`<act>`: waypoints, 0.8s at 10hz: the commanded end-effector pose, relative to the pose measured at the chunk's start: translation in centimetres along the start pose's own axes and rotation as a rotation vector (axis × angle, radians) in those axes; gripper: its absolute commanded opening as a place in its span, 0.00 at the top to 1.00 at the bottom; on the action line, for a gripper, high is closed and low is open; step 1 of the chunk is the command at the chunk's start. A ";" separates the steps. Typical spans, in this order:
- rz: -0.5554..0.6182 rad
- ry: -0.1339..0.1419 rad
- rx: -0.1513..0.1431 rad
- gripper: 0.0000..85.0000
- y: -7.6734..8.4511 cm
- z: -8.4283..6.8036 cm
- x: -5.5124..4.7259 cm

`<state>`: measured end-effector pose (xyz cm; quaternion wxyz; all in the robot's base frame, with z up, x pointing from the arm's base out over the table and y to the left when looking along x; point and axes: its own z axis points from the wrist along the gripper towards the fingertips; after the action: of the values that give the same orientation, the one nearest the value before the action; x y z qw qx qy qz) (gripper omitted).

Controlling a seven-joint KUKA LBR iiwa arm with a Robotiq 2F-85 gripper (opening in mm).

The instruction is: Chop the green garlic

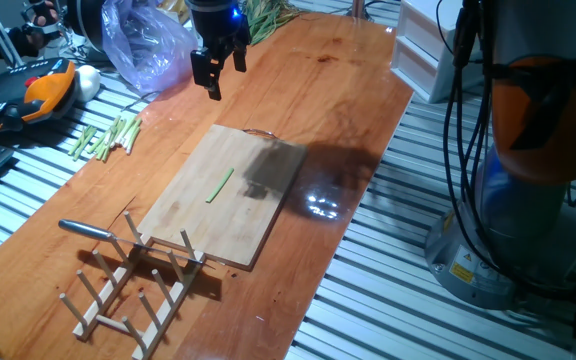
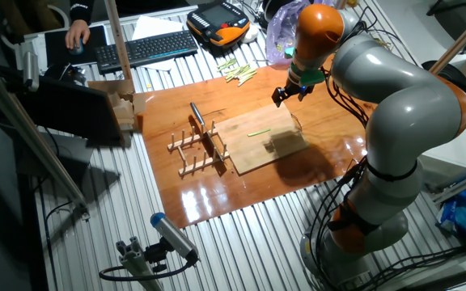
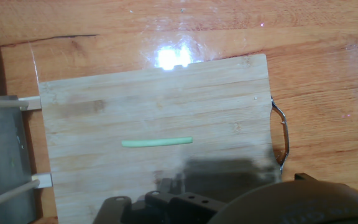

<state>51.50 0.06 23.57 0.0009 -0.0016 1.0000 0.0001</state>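
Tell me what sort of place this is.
Likely a robotics lab staged as a kitchen bench: a cutting board with one green garlic stalk, beside a teach pendant and a keyboard on a slatted metal bench.

We see a glossy wooden tabletop (image 1: 338,90) mounted on a ribbed metal bench surface (image 1: 388,290). Overhead light forms a bright glare patch on the wood. At the far edge sit a black keyboard (image 2: 148,48), an orange-and-black handheld pendant (image 2: 219,19) and a plastic bag (image 1: 148,40).
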 end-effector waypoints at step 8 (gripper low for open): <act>-0.134 0.166 -0.002 1.00 0.0 0.0 0.0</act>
<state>51.47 0.08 23.60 -0.0816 -0.0686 0.9943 0.0008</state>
